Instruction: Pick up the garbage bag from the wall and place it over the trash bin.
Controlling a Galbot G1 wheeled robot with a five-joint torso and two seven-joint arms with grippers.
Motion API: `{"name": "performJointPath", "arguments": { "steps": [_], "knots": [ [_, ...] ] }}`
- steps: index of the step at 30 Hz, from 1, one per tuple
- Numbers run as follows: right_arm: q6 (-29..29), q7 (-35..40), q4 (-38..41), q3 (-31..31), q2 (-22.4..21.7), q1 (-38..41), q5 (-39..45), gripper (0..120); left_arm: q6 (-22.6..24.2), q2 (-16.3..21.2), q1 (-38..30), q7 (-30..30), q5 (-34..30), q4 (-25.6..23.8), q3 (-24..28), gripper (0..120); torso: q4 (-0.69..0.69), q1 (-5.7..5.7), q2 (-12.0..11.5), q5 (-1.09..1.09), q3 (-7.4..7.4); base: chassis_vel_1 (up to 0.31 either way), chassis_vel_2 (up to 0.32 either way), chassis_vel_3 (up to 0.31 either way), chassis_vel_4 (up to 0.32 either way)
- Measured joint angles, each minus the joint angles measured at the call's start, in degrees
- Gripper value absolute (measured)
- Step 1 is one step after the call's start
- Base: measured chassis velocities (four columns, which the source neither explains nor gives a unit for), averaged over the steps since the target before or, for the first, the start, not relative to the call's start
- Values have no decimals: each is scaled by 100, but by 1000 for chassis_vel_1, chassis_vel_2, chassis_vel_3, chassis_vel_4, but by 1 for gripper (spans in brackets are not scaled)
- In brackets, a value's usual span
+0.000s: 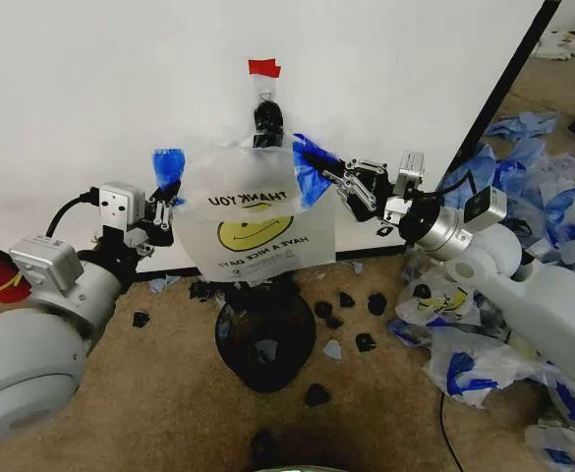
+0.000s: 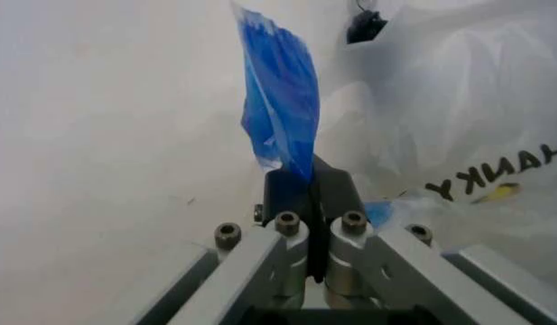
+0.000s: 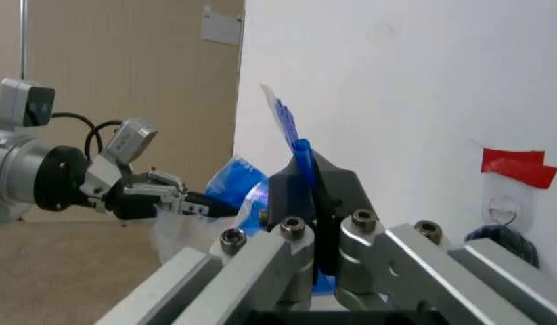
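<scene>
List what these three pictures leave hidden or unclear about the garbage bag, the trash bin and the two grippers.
- Head view: the garbage bag hides the far rim of the trash bin.
- Head view: the bag's top edge covers the black clip's lower end.
- Left wrist view: the left gripper, shut, hides the pinched handle part.
- Right wrist view: the right gripper likewise.

Garbage bag hangs on the wall above trash bin (each end effector grips a blue handle).

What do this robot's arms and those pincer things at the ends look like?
Both arms are smooth light-grey tubes ending in black wrist sections with boxy silver camera blocks and black cables. The left gripper and right gripper are silver metal linkages with visible bolts and flat black fingertips.
</scene>
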Motion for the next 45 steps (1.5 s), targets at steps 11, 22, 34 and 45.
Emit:
{"name": "performJointPath", "arguments": {
  "steps": [11,22,34,45],
  "knots": [
    [-142,154,158,-66,-131,236,183,0,-301,201,-50,228,-141,8,-14,0,0,0,0,1,0,0,0,0,0],
    [-179,259,203,-61,46,-498,30,0,-168,-100,162,193,-414,12,152,0,-1,0,-1,3,0,0,0,0,0],
    [-257,339,13,-412,259,-237,132,0,-751,-637,287,864,-774,14,246,0,1,0,-1,1,0,0,0,0,0],
    [-236,202,-59,-381,433,-841,-209,0,-894,-1834,1858,1204,784,143,-376,0,0,0,-1,2,0,0,0,0,0]
  ]
}}
